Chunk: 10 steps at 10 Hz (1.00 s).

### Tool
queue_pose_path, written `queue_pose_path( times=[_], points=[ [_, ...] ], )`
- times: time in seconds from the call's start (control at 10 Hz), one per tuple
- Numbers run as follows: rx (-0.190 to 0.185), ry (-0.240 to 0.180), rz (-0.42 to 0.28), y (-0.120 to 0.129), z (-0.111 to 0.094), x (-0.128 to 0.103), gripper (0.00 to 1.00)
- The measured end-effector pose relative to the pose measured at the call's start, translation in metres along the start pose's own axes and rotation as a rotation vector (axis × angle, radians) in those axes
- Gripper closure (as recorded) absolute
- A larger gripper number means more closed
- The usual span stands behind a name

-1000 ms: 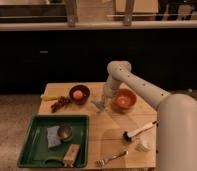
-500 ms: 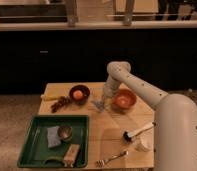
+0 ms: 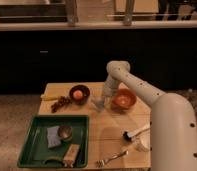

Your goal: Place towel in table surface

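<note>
The towel (image 3: 53,137) is a blue-grey folded cloth lying in the green tray (image 3: 27,152) at the table's front left. The table surface (image 3: 112,125) is a pale-wood plank top. My gripper (image 3: 98,103) hangs low over the back middle of the table, between a dark bowl (image 3: 78,93) and an orange bowl (image 3: 123,100). It is well away from the towel and holds nothing that I can see. The white arm (image 3: 142,90) reaches in from the right.
The tray also holds a small metal bowl (image 3: 65,132) and a brown block (image 3: 70,152). A yellow item (image 3: 49,97) and reddish-brown bits (image 3: 59,104) lie at back left. A black-and-white utensil (image 3: 134,132), a white cup (image 3: 142,145) and a fork (image 3: 112,157) lie at front right.
</note>
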Motion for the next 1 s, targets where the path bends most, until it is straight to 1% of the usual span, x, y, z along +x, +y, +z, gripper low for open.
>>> queue_pose_path(
  times=[0.1, 0.2, 0.3, 0.4, 0.5, 0.6, 1.0],
  points=[
    [0.002, 0.0, 0.001, -0.001, -0.001, 0.001, 0.56],
    [0.0, 0.0, -0.001, -0.002, 0.0, 0.002, 0.56],
    [0.0, 0.0, -0.003, -0.003, 0.0, 0.002, 0.6],
    [0.001, -0.001, -0.005, -0.005, 0.001, 0.004, 0.6],
    [0.001, -0.001, -0.008, -0.007, 0.001, 0.003, 0.53],
    [0.002, -0.001, -0.009, -0.008, 0.001, 0.004, 0.49],
    [0.005, 0.0, -0.013, -0.013, 0.0, 0.009, 0.41]
  ],
)
